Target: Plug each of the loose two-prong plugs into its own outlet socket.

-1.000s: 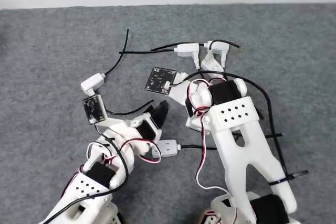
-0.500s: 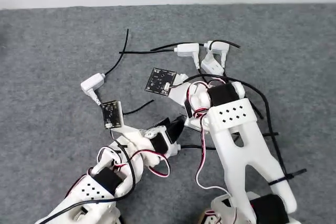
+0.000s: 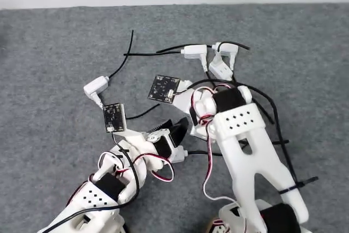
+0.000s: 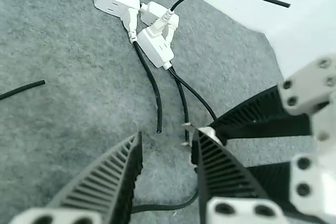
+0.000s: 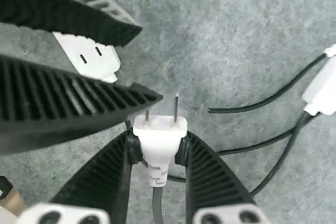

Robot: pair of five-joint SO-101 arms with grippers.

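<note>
**Plug in the Pincer, Socket Close at Hand**

The right gripper (image 5: 156,145) clamps its black ribbed fingers (image 5: 100,182) on a white two-prong plug (image 5: 159,129). The plug's thin metal prongs point out over the fuzzy grey carpet (image 5: 236,35) that covers the table. Just ahead, a flat white outlet socket (image 5: 86,56) with two narrow slots shows in the gap between the slightly parted, empty fingers of the left gripper (image 4: 167,137). One finger cuts off part of the socket, and whether it touches either finger cannot be told. Seen from the left wrist, the plug's prongs peek out beside one finger, with its body mostly hidden. Farther off on the carpet, three white moulded connectors (image 4: 156,45) sit bunched together, trailing black cables (image 4: 152,87). Which of them are plugs and which are sockets is hard to make out.
</note>
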